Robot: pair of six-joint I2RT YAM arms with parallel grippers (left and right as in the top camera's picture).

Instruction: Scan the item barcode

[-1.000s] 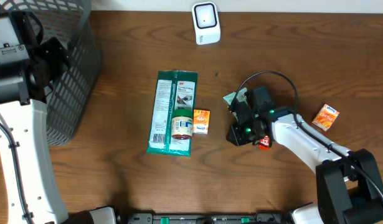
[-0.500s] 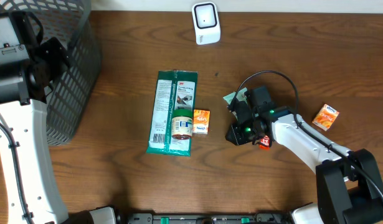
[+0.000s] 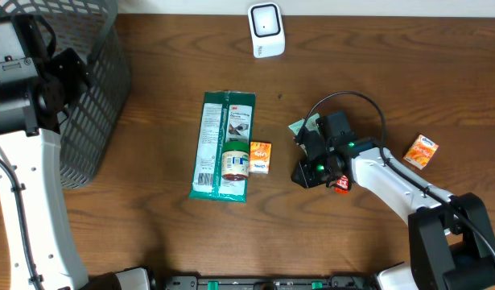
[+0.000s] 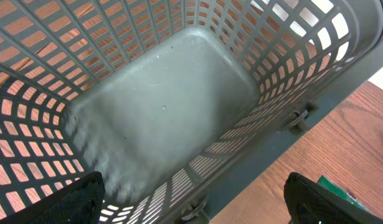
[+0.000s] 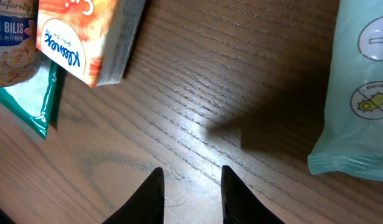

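Note:
The white barcode scanner [image 3: 266,31] stands at the table's far edge. A long green packet [image 3: 223,145] lies mid-table with a small jar [image 3: 236,161] on it and an orange Kleenex box [image 3: 261,157] beside it. My right gripper [image 3: 302,172] hovers low over bare wood to the right of that box, jaws narrowly open and holding nothing [image 5: 190,199]. In the right wrist view the orange box [image 5: 85,37] is at the upper left and a pale green packet [image 5: 359,93] at the right. My left gripper [image 4: 197,205] is wide open over the basket's rim.
A grey mesh basket [image 3: 94,89] fills the far left corner; in the left wrist view its inside [image 4: 166,99] holds nothing. A second orange box [image 3: 421,151] lies at the right. The pale green packet [image 3: 303,126] peeks out behind the right arm's cable.

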